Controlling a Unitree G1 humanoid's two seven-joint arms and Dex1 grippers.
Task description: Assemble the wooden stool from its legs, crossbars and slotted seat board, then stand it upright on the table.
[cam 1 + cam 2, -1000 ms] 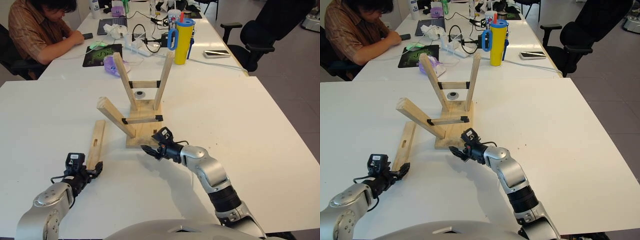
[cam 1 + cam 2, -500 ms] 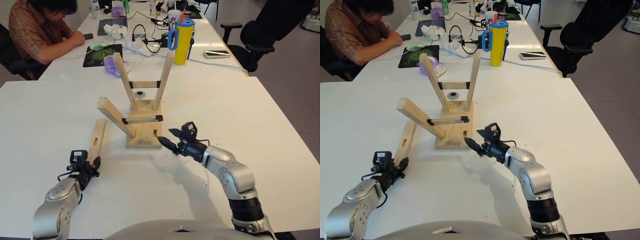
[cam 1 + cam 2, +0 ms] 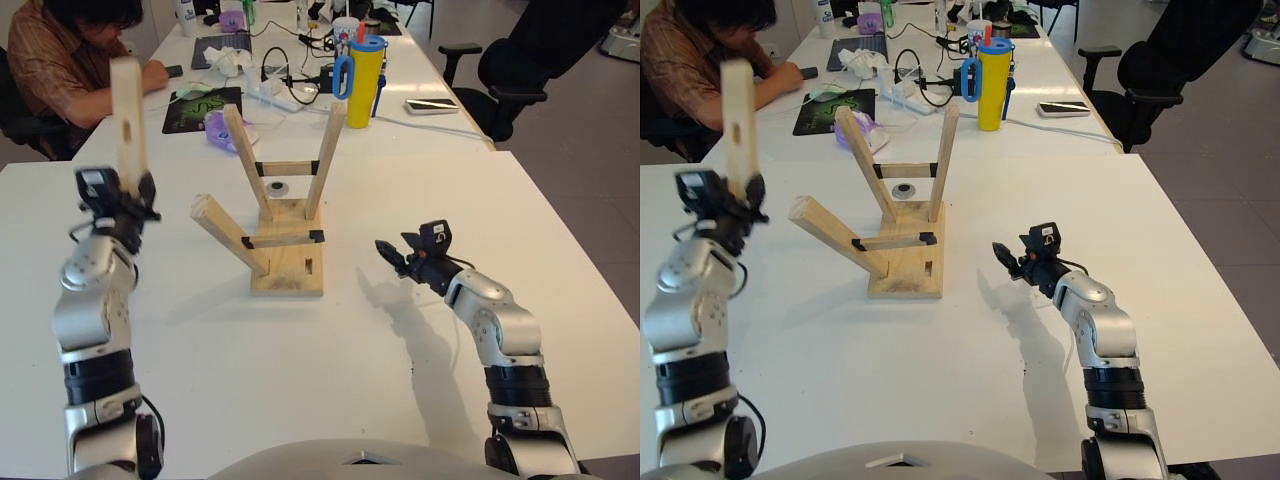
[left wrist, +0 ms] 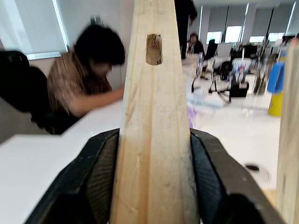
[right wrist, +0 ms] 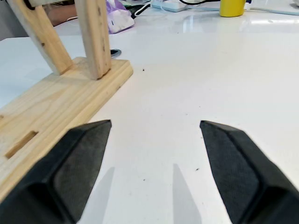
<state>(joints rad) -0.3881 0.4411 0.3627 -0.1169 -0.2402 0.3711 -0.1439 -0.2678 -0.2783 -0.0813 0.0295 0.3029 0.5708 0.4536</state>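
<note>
Wooden board bears three legs; left pincer grips fourth leg, right pincer spread.

The seat board lies flat on the table. Three pale wooden legs rise from it, the far two joined by one crossbar, the near one holding another with a free end. The fourth leg stands upright, clamped in the left pincer.

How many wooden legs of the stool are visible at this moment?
4. The far left leg and far right leg stand on the seat board; a tilted leg leans beside them; the left tool holds the fourth leg upright.
</note>
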